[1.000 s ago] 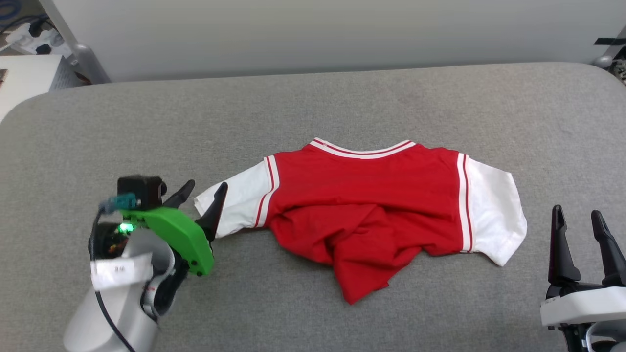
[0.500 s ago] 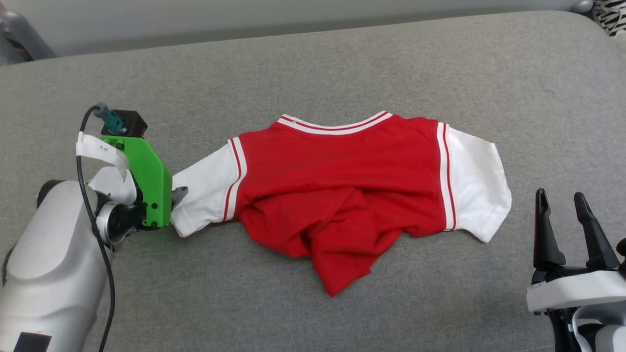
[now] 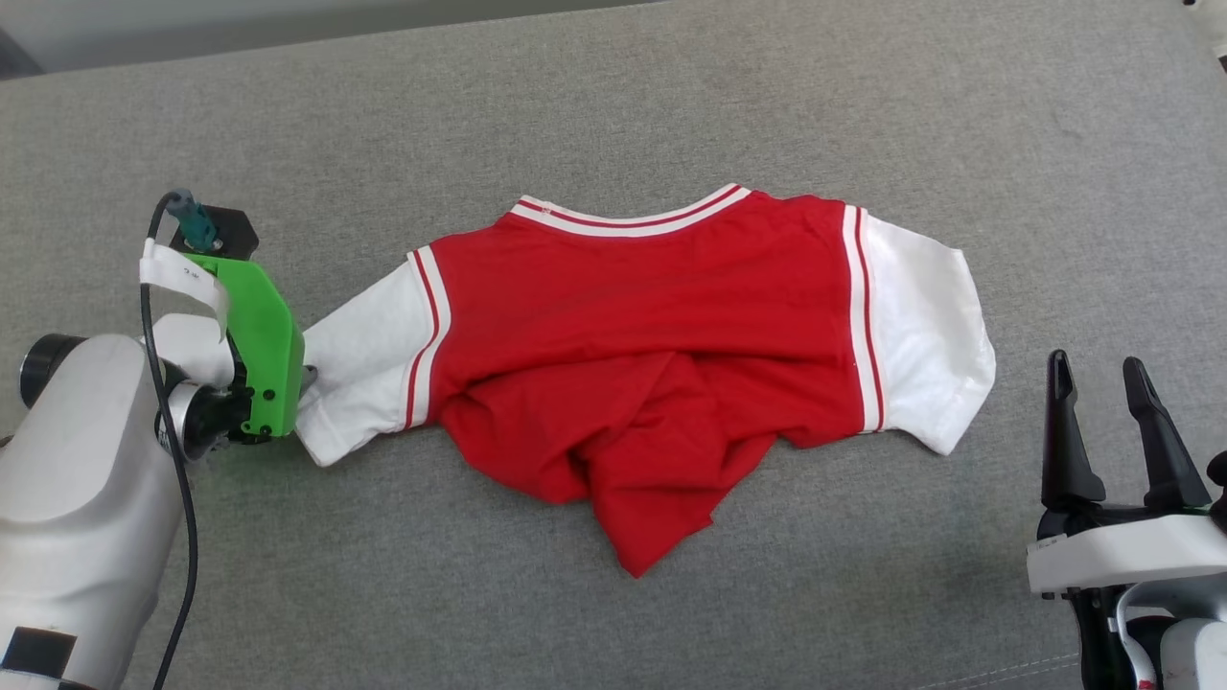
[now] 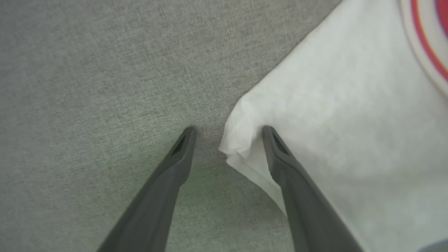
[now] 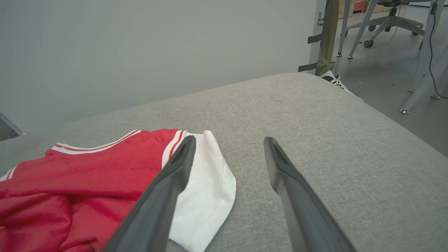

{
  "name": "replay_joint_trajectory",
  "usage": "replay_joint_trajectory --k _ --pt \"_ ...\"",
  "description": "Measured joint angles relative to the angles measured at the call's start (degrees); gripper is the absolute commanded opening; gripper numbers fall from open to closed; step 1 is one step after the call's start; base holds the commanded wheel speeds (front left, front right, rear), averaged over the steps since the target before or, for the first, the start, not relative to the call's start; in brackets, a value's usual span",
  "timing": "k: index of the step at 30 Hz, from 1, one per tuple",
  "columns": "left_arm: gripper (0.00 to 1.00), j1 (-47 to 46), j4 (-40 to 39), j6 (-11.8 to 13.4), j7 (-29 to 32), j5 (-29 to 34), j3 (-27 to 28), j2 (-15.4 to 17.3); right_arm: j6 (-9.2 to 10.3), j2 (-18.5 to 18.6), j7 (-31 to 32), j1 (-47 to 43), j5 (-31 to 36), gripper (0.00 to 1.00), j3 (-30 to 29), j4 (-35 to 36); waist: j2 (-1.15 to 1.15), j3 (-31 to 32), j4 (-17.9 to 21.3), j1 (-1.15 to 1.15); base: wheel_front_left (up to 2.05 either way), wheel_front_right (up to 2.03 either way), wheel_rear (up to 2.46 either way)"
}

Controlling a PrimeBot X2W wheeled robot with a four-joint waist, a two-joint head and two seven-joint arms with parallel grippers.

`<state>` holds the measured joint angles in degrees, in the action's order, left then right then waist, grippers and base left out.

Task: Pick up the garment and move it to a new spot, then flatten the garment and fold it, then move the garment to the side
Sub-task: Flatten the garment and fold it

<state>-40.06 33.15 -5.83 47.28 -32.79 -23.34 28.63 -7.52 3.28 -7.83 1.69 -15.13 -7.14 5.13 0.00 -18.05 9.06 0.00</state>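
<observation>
At the white sleeve (image 3: 359, 369) of the red jersey (image 3: 652, 316).
Straddles its corner with left hand (image 4: 228, 129) spread wide; holds right hand (image 3: 1094, 359) wide too, well apart.

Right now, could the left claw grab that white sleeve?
Probably yes. The left claw is open right at the white sleeve, one finger over the cloth, the other over bare grey cushion, with nothing in the way.

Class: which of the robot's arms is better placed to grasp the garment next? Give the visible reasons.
Left. The left gripper has its open fingers astride the corner of the garment's white sleeve. The right gripper, also open, stands apart from the other sleeve.
</observation>
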Motion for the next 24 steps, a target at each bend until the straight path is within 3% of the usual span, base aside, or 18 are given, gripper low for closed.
replay_joint_trajectory --k 1,2,10,15,20,24 --pt "0.31 -0.3 0.1 0.0 0.8 -0.5 -0.1 0.0 0.0 0.0 0.0 0.2 0.0 1.0 -0.1 -0.1 0.0 -0.1 0.0 0.0 0.0 0.0 0.0" --pt "0.0 -0.4 0.2 -0.1 1.3 -1.3 -0.1 0.0 0.0 0.0 0.0 0.4 0.0 1.0 -0.1 -0.2 0.0 -0.1 -0.1 0.0 0.0 0.0 0.0" --pt "0.0 0.3 1.1 -0.5 -2.2 -3.0 0.9 -0.6 0.0 -0.1 0.1 1.0 0.1 1.0 -0.3 -0.8 0.0 0.7 -0.4 0.0 0.0 0.0 0.0" --pt "0.0 3.1 0.2 1.2 -7.9 -5.6 5.0 0.1 0.0 0.7 2.5 0.9 0.3 1.0 -0.4 -1.3 0.0 2.6 -0.8 0.0 0.0 0.0 0.0" --pt "0.0 6.3 -5.6 2.4 -10.3 -6.4 7.2 1.8 0.0 3.7 7.1 0.4 0.9 1.0 0.3 -1.5 0.0 4.3 -2.2 0.0 0.0 0.0 0.0" --pt "0.0 10.8 -13.7 5.3 -8.7 -7.6 8.0 2.5 0.0 7.4 12.3 0.4 1.4 1.0 1.2 -1.4 0.0 5.4 -3.9 0.0 0.0 0.0 0.0"
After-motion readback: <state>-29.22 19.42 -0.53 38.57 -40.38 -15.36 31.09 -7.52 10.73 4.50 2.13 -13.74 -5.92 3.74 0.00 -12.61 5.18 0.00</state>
